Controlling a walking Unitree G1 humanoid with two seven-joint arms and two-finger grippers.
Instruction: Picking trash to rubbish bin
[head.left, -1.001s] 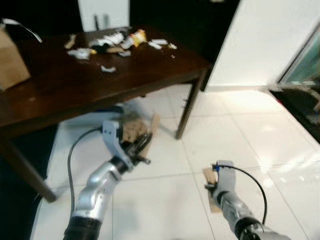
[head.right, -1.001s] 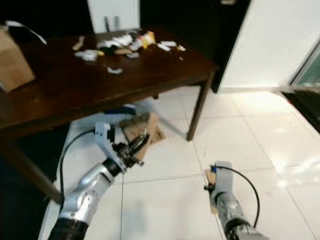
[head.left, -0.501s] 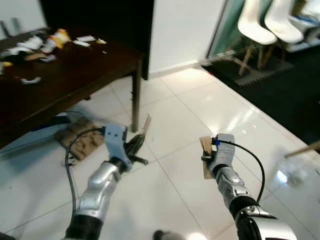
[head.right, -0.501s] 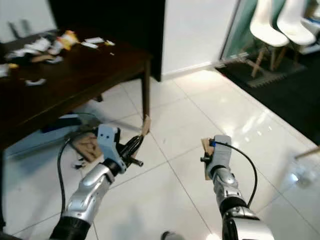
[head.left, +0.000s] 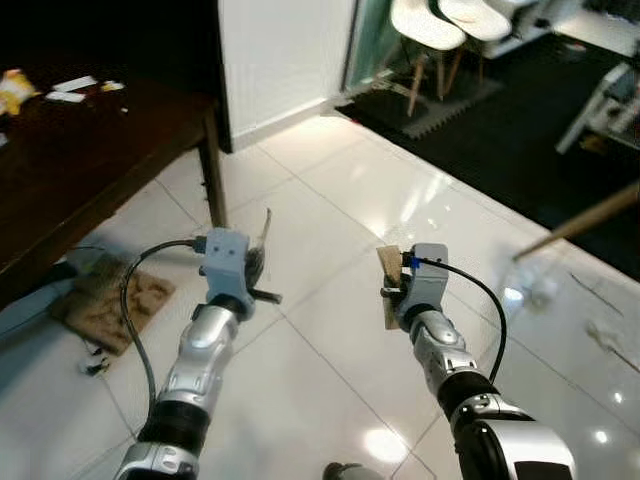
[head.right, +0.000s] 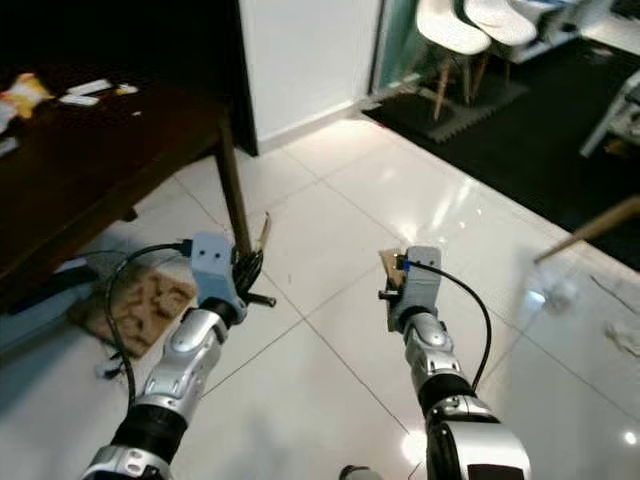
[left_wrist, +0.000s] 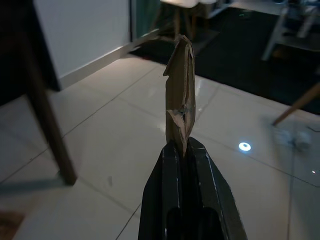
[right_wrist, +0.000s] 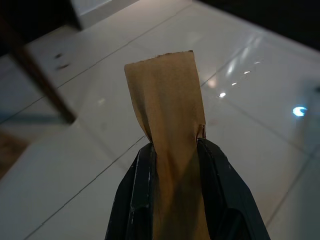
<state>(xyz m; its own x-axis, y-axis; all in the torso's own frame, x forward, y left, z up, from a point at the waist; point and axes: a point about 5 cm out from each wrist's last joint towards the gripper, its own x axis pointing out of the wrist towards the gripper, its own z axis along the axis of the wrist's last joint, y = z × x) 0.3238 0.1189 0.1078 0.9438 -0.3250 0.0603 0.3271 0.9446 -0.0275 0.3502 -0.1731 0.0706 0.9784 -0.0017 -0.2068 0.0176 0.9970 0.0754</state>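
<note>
Each hand (left_wrist: 183, 150) (right_wrist: 175, 145) pinches a flat brown cardboard scrap (left_wrist: 179, 97) (right_wrist: 170, 95).

Two cardboard scraps (left_wrist: 178, 95) (right_wrist: 170, 100) – two white chairs (head.left: 420, 25) (head.left: 478, 15) – one table (head.left: 90, 150).

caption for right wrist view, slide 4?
Right gripper shut on a torn brown cardboard strip, held above glossy white floor tiles.

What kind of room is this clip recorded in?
Most likely a home dining or living area: a glossy white tiled floor, a dark wooden table strewn with scraps, and white moulded chairs with wooden legs on a dark mat beyond.
</note>
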